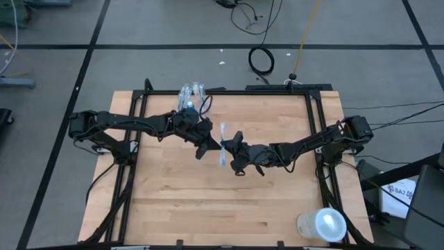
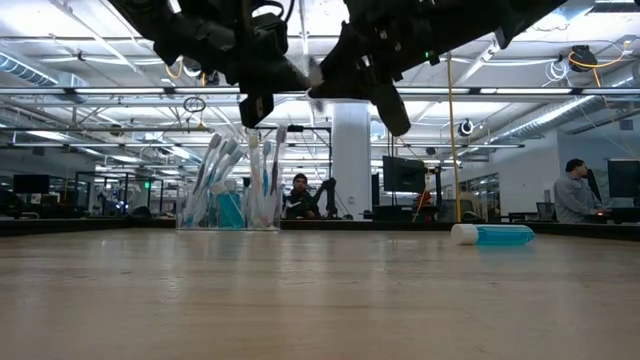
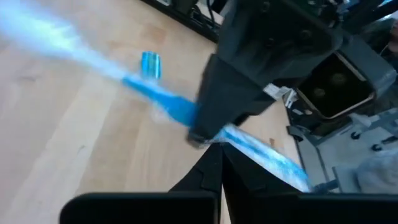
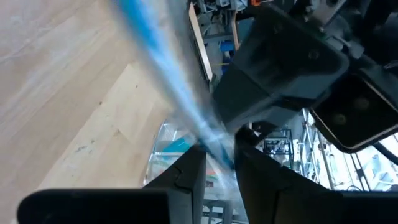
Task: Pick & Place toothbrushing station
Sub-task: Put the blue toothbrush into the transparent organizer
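Toothbrush (image 1: 222, 144) was in mid-air at centre of the high view, between the two end effectors, running roughly top to bottom in frame, above the table (image 1: 173, 201). Step in hand, as I judged it: a handover of one toothbrush between arms. Right end effector (image 1: 234, 147) sat just right of the brush, fingers clamped on it; right wrist view showed the blurred blue-white handle passing between its two fingers (image 4: 186, 171). Left end effector (image 1: 208, 144) was just left of the brush, fingers together; left wrist view showed the pads (image 3: 214, 168) closed tip to tip with the brush (image 3: 180, 109) crossing just beyond them, so whether it really gripped the brush could not be told.

Cup (image 1: 192, 95) stood at upper centre-left of the high view, at the table's far edge, already holding many brushes plus something teal; in the low view it was left of centre (image 2: 232, 205). One small white-capped blue bottle lay on its side at right in the low view, well apart from the cup, not yet placed.

Next move likely called for one arm to let go so the other could carry the brush to the cup and drop it in upright; a firm hold needed confirming first, else the brush could fall

Whitish cylinder (image 1: 322, 224) sat at lower right, untouched. People (image 2: 575, 190) were in the room behind
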You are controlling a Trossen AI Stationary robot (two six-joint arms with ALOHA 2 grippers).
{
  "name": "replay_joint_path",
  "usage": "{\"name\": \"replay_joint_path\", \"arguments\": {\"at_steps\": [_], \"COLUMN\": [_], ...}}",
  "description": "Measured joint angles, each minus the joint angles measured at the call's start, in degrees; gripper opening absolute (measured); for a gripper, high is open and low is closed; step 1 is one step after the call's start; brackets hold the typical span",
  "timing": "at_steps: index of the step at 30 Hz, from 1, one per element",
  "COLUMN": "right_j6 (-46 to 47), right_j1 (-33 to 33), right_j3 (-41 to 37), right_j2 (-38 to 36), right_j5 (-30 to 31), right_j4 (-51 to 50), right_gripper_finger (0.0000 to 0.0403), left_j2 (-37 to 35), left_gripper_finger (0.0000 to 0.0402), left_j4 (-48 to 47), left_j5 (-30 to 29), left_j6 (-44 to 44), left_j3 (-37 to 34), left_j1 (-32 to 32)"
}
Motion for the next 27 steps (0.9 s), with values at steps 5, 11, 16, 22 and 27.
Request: {"name": "replay_joint_path", "arguments": {"at_steps": [5,11,16,22,27], "right_j6": [0.60,0.61,0.62,-1.43,-1.08], "right_j1": [0.00,0.07,0.11,0.11,-0.43], "right_j3": [0.00,0.00,-0.01,-0.55,-0.57], "right_j2": [0.00,0.00,0.00,-0.02,0.09], "right_j5": [-0.15,1.41,6.94,6.51,6.23], "right_j4": [0.01,-0.07,-0.42,-0.40,-0.88], "right_gripper_finger": [0.0074,0.0084,0.0090,0.0082,0.0042], "left_j2": [-0.05,-0.05,-0.05,-0.01,-0.01], "left_gripper_finger": [0.0002,0.0002,0.0001,0.0001,0.0001], "left_j4": [-0.80,-1.19,-1.80,-0.72,3.20], "left_j5": [-0.68,-1.19,-5.33,-5.41,-1.29], "left_j6": [1.66,2.73,3.83,6.38,8.66], "left_j3": [0.02,0.04,0.04,0.04,0.04], "left_j1": [0.51,0.61,1.00,1.62,0.36]}}
